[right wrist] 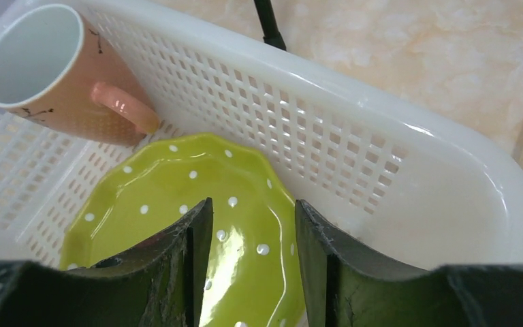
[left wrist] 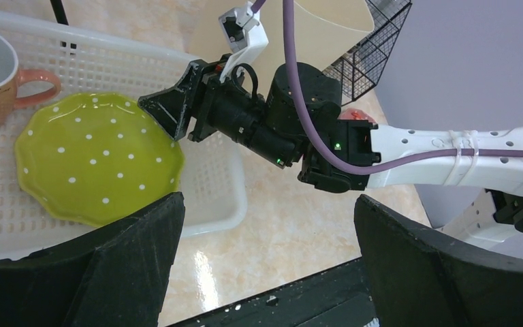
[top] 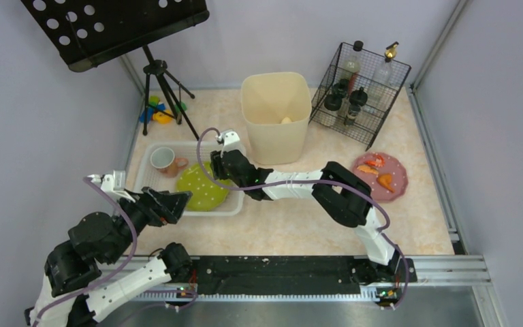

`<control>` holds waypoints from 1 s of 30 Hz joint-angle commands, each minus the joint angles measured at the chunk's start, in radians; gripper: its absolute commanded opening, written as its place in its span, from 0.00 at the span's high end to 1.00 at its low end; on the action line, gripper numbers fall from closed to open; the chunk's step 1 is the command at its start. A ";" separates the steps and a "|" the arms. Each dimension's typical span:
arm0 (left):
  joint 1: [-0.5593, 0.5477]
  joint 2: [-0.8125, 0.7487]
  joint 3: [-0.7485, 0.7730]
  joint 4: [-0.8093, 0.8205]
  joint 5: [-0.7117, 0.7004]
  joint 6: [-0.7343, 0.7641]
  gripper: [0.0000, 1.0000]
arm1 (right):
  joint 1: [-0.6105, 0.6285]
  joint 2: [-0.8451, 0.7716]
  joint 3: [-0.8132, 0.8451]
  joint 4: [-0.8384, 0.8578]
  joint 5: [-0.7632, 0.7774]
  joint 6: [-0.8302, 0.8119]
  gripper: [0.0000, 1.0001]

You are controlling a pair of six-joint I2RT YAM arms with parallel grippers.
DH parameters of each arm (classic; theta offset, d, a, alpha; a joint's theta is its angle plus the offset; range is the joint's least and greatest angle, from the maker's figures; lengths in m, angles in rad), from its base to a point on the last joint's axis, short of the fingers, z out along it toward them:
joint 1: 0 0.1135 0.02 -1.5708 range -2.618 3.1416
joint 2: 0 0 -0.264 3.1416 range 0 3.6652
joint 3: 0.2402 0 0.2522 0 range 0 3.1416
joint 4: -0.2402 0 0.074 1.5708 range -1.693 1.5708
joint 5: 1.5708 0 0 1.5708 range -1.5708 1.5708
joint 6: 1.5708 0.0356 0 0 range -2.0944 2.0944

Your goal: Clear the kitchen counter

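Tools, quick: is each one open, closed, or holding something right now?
Left tool: wide open, holding nothing.
Right tool: partly open over the plate in the basket, gripping nothing.

Pincer parted above green plate; mug in basket.

The left arm crouches folded with jaws wide apart, while the right arm reaches leftward, wrist tilted down, jaws parted.

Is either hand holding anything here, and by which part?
Nothing is held: left hand open, empty; right hand open above the green plate lying in the basket.
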 commanded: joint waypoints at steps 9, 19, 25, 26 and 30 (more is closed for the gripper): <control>0.002 0.021 -0.006 0.036 0.004 0.002 0.01 | 0.001 -0.184 -0.035 -0.105 0.029 -0.022 0.49; 0.002 0.009 -0.023 0.039 -0.008 0.020 0.01 | 0.002 -0.514 -0.200 -0.189 -0.070 0.030 0.48; 0.002 0.024 -0.055 0.090 0.030 0.049 0.01 | -0.001 -0.727 -0.328 -0.291 -0.009 -0.004 0.41; 0.002 0.028 -0.063 0.101 0.040 0.053 0.01 | -0.005 -0.766 -0.348 -0.313 0.011 -0.006 0.40; 0.002 0.055 -0.091 0.153 0.079 0.068 0.01 | -0.050 -0.925 -0.447 -0.419 -0.007 0.015 0.31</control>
